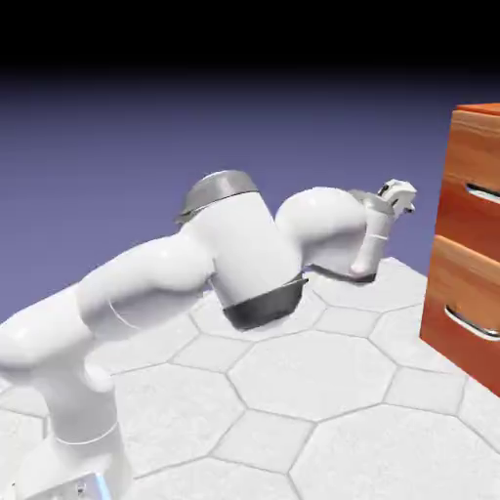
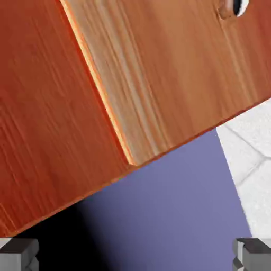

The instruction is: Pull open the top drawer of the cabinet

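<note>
The top drawer (image 1: 476, 156), a glossy orange-brown wood-grain front with a curved silver bar handle (image 1: 482, 192), sits uppermost in the boxy reddish-brown cabinet (image 1: 469, 283) at the exterior view's right edge. The white arm's two-finger gripper (image 1: 398, 195), jaws wide and empty, hangs well apart from it. Approaching rolled, the fingers (image 2: 19, 253) could miss the handle and strike wood.

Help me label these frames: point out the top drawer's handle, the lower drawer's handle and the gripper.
top drawer's handle (image 1: 482, 191), exterior view, on the silver bar.
lower drawer's handle (image 1: 471, 323), exterior view, on the silver bar.
gripper (image 1: 401, 194), exterior view, at the fingertips, short of the cabinet (image 1: 472, 122), jaws open.
</note>
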Tool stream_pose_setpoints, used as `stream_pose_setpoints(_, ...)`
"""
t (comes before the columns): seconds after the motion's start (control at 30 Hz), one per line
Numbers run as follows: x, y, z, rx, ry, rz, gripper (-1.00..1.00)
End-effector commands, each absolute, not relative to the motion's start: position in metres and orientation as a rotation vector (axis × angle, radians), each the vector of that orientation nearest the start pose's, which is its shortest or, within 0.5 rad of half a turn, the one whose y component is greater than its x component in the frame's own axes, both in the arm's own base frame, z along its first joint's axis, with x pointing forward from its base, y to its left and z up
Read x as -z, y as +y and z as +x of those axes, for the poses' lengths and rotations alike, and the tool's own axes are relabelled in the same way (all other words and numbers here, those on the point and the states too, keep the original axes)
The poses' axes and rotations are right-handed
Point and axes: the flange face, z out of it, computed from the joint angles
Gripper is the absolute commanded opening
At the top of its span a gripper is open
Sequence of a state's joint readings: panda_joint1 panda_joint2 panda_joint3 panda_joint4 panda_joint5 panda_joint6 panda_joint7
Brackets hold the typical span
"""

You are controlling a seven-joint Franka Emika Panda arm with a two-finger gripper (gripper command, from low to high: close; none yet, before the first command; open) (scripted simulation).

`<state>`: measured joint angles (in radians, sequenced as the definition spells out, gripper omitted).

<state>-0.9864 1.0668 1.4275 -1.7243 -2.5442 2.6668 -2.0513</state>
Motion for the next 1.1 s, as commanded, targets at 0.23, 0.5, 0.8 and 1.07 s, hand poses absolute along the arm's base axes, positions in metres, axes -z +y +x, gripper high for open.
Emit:
stream_pose_setpoints(0.23, -0.461, -0.018, 0.69, 0.613, 1.482, -0.615, 0.0)
stream_pose_setpoints(0.5, -0.461, -0.018, 0.74, 0.613, 1.482, -0.615, 0.0)
stream_pose_setpoints(0.8, -0.461, -0.018, 0.694, 0.613, 1.482, -0.615, -1.0)
stream_pose_setpoints(1.07, -0.461, -0.018, 0.63, 0.613, 1.482, -0.615, -1.0)
